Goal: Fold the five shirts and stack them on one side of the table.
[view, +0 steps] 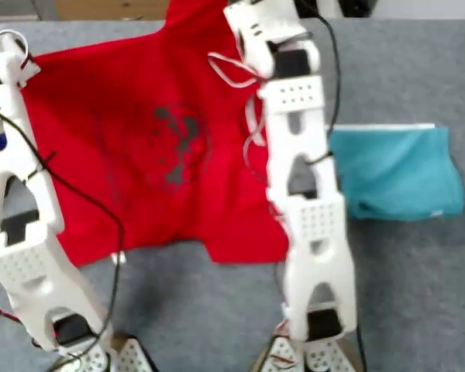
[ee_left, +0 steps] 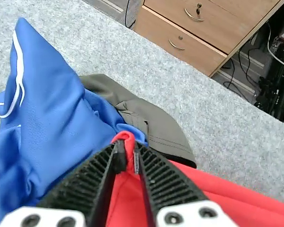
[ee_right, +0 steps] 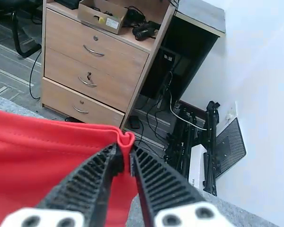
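The red shirt [view: 139, 155] lies spread open on the grey table [view: 418, 294], with its dark print [view: 177, 147] facing up. In the high view it covers the table between the two white arms. Its near hem is uneven, and one corner of it reaches the right arm.

The left gripper [ee_left: 126, 150] is closed on a small fold of the red cloth. The fold stands up between the two black ribbed fingers [ee_left: 92, 177], and the red edge shows just above their tips. This grip is at the far left corner of the shirt. Just beyond this corner a blue shirt [ee_left: 47, 123] with a white line lies crumpled on the table, touching the red one. An olive-green shirt [ee_left: 151, 125] lies partly under the blue shirt and beside the red cloth.

The right gripper [ee_right: 124, 151] is also closed on the red shirt. It pinches the edge of the cloth at the far side of the table, and the cloth hangs away from it as a smooth red sheet. Behind this gripper stands a wooden drawer cabinet [ee_right: 85, 71] on the floor of the room.

To the right of the right arm, a teal shirt [view: 395, 174] lies folded in a neat rectangle on the table, apart from the red shirt.
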Robot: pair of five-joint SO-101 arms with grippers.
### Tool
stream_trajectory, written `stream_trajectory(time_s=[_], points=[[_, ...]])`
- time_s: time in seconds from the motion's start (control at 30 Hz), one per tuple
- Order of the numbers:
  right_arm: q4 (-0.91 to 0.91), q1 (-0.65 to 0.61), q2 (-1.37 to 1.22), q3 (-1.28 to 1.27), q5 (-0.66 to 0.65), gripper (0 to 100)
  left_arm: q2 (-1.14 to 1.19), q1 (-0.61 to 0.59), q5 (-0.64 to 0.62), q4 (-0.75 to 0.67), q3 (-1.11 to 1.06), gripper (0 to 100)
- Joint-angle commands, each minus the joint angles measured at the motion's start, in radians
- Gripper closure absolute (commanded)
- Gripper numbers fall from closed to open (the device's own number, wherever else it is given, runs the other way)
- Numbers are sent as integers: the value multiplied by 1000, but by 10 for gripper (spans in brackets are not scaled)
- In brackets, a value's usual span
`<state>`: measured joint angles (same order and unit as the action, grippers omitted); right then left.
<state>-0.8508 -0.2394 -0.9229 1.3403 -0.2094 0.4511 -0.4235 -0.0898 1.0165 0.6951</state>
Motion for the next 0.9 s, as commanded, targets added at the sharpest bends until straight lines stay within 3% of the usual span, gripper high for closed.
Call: stream_trajectory(time_s=[0.0,0.2,0.37,0.63,0.77,0.87], points=[[-51,30,-8,111,11,996,-15,-20,12,23,60,981],[-239,28,-8,217,-11,995,-15,11,41,149,61,981],[-559,16,-8,325,-143,996,-15,40,48,270,66,981],[-806,16,58,326,-141,996,-58,31,44,434,54,981],[-904,13,96,328,-140,996,-168,44,44,445,-97,980],[-937,19,137,328,-114,996,-298,49,48,368,-350,980]])
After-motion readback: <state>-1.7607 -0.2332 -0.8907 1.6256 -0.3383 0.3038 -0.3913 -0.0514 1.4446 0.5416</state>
